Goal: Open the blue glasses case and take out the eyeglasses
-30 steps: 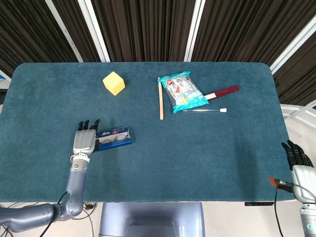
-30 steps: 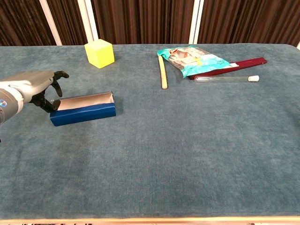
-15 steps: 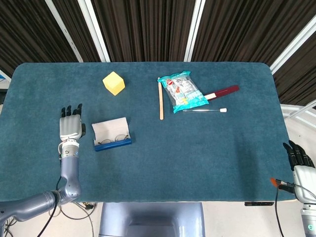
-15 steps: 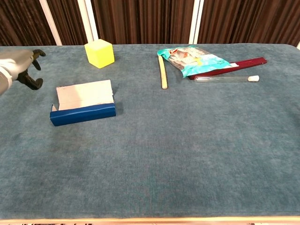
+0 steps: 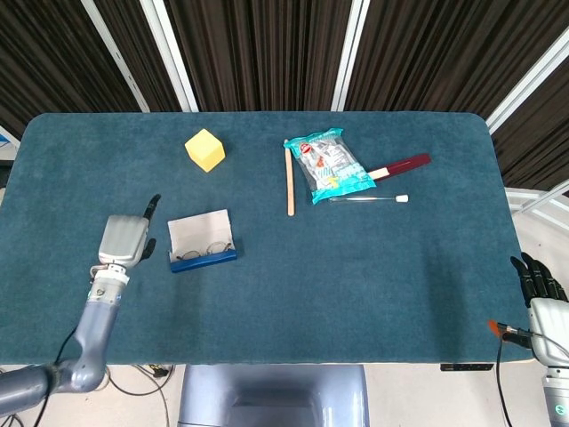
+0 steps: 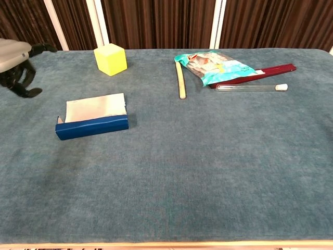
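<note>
Hovering: my left hand (image 5: pixel 124 238) is empty, fingers loosely curled, beside the opened blue glasses case (image 5: pixel 203 243).
Next: I'm reaching for the eyeglasses (image 5: pixel 210 249).

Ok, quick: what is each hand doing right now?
Left hand: open, holding nothing, beside the open glasses case.
Right hand: off the table edge, holding nothing.
</note>
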